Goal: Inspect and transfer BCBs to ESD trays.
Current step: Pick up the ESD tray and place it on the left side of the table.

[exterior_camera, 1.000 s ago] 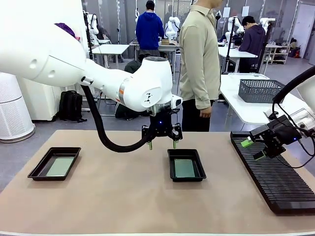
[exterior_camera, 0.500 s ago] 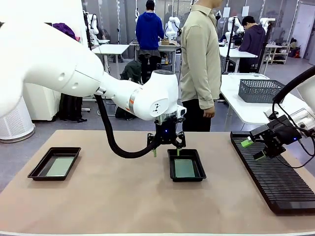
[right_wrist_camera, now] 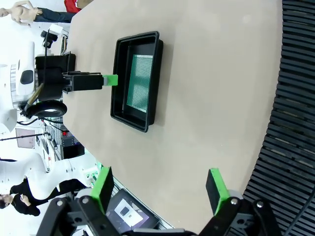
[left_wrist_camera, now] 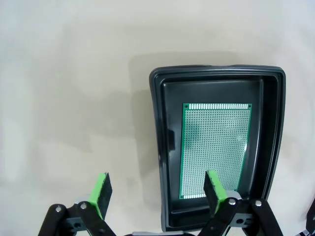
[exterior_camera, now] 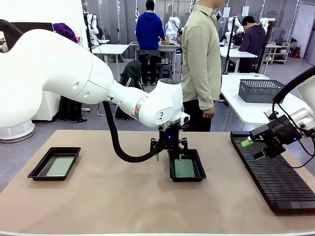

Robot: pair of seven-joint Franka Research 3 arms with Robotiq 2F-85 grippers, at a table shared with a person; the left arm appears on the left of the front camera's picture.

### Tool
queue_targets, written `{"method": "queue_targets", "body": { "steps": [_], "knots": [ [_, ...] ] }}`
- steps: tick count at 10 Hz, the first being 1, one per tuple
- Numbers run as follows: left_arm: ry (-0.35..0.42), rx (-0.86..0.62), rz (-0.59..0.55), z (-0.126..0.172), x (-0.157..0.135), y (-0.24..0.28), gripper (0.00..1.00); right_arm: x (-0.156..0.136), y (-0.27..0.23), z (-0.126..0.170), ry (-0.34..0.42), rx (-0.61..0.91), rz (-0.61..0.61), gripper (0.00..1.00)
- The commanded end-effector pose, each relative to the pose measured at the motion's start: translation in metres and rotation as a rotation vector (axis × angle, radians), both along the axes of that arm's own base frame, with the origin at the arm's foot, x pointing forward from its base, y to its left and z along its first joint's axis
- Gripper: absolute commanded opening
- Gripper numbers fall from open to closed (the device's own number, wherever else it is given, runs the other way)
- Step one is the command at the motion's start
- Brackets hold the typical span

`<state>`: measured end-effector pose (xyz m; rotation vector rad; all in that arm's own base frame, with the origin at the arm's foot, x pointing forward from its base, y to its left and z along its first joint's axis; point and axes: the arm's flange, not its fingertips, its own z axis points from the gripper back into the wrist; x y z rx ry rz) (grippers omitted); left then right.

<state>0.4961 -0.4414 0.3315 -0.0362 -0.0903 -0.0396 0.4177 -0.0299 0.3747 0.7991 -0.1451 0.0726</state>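
Two black ESD trays lie on the tan table, each with a green BCB flat inside. One tray [exterior_camera: 54,162] with its BCB [exterior_camera: 59,166] is at the left; the other tray [exterior_camera: 193,176] with its BCB [exterior_camera: 184,168] is in the middle. My left gripper [exterior_camera: 168,156] hangs open over the middle tray's left rim. In the left wrist view, the gripper [left_wrist_camera: 157,191] has one finger outside the tray [left_wrist_camera: 156,123] and one over the BCB [left_wrist_camera: 214,142]. My right gripper [exterior_camera: 252,149] is open and empty above the rack. The right wrist view looks past that gripper [right_wrist_camera: 160,189] to the middle tray [right_wrist_camera: 118,83] and BCB [right_wrist_camera: 139,82].
A long black ribbed rack [exterior_camera: 275,182] lies along the table's right side, also in the right wrist view [right_wrist_camera: 295,98]. A person [exterior_camera: 199,59] stands at the far edge. A grey mesh basket [exterior_camera: 260,90] sits on a white table behind.
My left gripper has moved right and down to the middle tray's left rim, staying open. The right arm has not moved.
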Motion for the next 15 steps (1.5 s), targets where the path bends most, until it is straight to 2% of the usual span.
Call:
{"method": "queue_targets", "body": {
  "steps": [1,4,6,9,10,11,12,13,14,15],
  "knots": [
    [-0.034,0.016,0.022,-0.007,0.000,0.000,1.00,0.000,0.000,0.000,0.003,-0.005,-0.016,1.00],
    [-0.037,0.006,0.012,-0.014,0.000,0.002,1.00,0.000,0.000,0.000,0.003,-0.005,-0.016,1.00],
    [-0.034,0.004,-0.001,-0.016,0.001,0.002,0.91,0.000,0.000,0.000,0.003,-0.005,-0.016,1.00],
    [-0.036,0.005,-0.008,-0.017,0.002,0.003,0.73,0.000,0.000,0.000,0.003,-0.005,-0.016,1.00],
    [-0.034,0.000,-0.011,-0.018,0.003,0.004,0.70,0.000,0.000,0.000,0.003,-0.005,-0.016,1.00],
    [-0.035,-0.002,-0.011,-0.018,0.004,0.004,0.62,0.000,0.000,0.000,0.003,-0.005,-0.016,1.00],
    [-0.033,-0.005,-0.012,-0.018,0.005,0.005,0.58,0.000,0.000,0.000,0.003,-0.005,-0.016,1.00],
    [-0.032,-0.009,-0.012,-0.019,0.006,0.006,0.50,0.000,0.000,0.000,0.003,-0.005,-0.016,1.00],
    [-0.026,-0.011,-0.009,-0.018,0.008,0.008,0.47,0.000,0.000,0.000,0.003,-0.005,-0.016,1.00],
    [-0.020,-0.018,-0.009,-0.019,0.010,0.009,0.39,0.000,0.000,0.000,0.003,-0.005,-0.016,1.00]
  ]
}}
